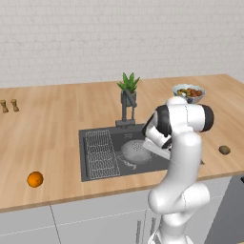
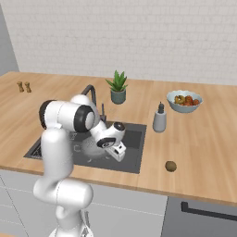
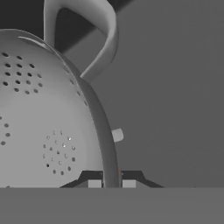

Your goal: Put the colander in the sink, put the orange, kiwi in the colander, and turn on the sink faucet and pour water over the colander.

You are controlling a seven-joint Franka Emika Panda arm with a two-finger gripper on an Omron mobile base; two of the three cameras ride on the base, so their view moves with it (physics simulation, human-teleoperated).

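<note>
The grey perforated colander (image 1: 135,151) (image 2: 91,148) sits in the dark sink (image 1: 84,157) (image 2: 135,139), right of the wire rack (image 1: 101,153). In the hand view its rim and loop handle fill the left; my gripper (image 3: 111,183) is shut on the colander (image 3: 43,127), one fingertip on each side of the rim. The orange (image 1: 35,179) lies on the counter far left of the sink. On the right counter lies the kiwi (image 1: 224,150) (image 2: 171,166). The dark sink faucet (image 1: 127,110) (image 2: 90,92) stands behind the basin.
A potted plant (image 1: 128,85) (image 2: 118,88) stands behind the faucet. A white-rimmed fruit bowl (image 1: 188,92) (image 2: 184,100) and a soap dispenser (image 2: 159,119) are on the right counter. Two small shakers (image 1: 9,106) (image 2: 23,86) stand far left.
</note>
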